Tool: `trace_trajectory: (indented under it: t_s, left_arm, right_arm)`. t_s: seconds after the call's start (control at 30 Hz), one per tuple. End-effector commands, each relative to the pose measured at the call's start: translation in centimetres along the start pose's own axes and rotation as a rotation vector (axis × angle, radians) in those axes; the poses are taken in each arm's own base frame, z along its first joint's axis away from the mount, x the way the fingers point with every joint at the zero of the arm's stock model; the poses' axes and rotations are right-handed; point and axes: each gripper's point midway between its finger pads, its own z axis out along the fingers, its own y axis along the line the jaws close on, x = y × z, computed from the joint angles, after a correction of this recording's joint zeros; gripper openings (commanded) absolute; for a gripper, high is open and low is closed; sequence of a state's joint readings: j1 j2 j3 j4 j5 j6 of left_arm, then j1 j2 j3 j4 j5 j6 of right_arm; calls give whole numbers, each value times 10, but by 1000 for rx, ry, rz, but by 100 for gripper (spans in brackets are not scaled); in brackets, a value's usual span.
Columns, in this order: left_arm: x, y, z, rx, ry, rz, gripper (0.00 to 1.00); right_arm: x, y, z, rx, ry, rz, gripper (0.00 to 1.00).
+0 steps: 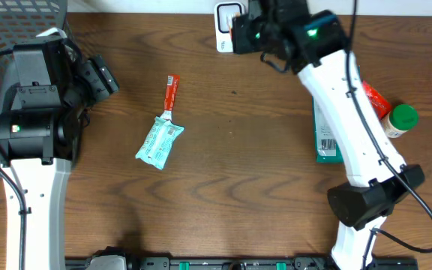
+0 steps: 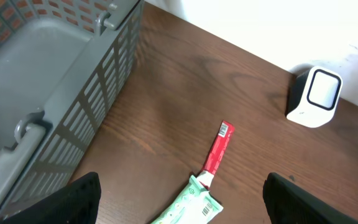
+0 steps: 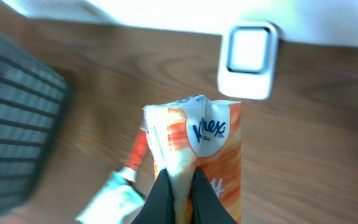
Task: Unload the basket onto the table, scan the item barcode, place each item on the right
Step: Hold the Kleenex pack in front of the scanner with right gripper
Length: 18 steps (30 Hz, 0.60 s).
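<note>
**Item:** orange tissue pack (image 3: 197, 146). Pinched at its crimped end by right tool (image 3: 178, 186), jaws clenched on the wrapper. Held above the counter (image 1: 246, 195) at the far edge, just short of the white barcode scanner (image 3: 248, 59).

**Barcode:** not visible on the face shown; position cannot be told.

**Left tool (image 1: 100, 75):** released, jaws wide, holding nothing. Stationed at left beside the grey basket (image 2: 42, 93).

**Also on counter:**
- Centre-left: red stick sachet (image 1: 171, 91) touching mint-green packet (image 1: 160, 141).
- Right: green box (image 1: 325, 142) and green-capped bottle (image 1: 400, 120).

**Handling advice:**
- Turn the pack slowly until the printed code squarely faces the scanner window.
- Present it flat and steady, near the window but not touching.
- Avoid squeezing harder, since the soft wrapper would probably crease across the code.
- Pause for a read.
</note>
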State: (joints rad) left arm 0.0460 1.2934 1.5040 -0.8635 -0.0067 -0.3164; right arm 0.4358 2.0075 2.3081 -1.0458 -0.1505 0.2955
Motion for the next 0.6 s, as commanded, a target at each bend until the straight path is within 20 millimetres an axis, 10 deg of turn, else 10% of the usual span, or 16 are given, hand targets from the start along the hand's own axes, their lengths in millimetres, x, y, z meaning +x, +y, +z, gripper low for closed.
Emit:
trace_trajectory:
  t_s: [0.0, 0.57]
  left_arm:
    - [-4, 1, -3, -4, -13, 1, 84]
    - [-4, 1, -3, -4, -13, 1, 84]
  right_arm:
    - [-10, 8, -2, -170, 11, 77, 1]
    - [-54, -52, 115, -299, -133, 289, 1]
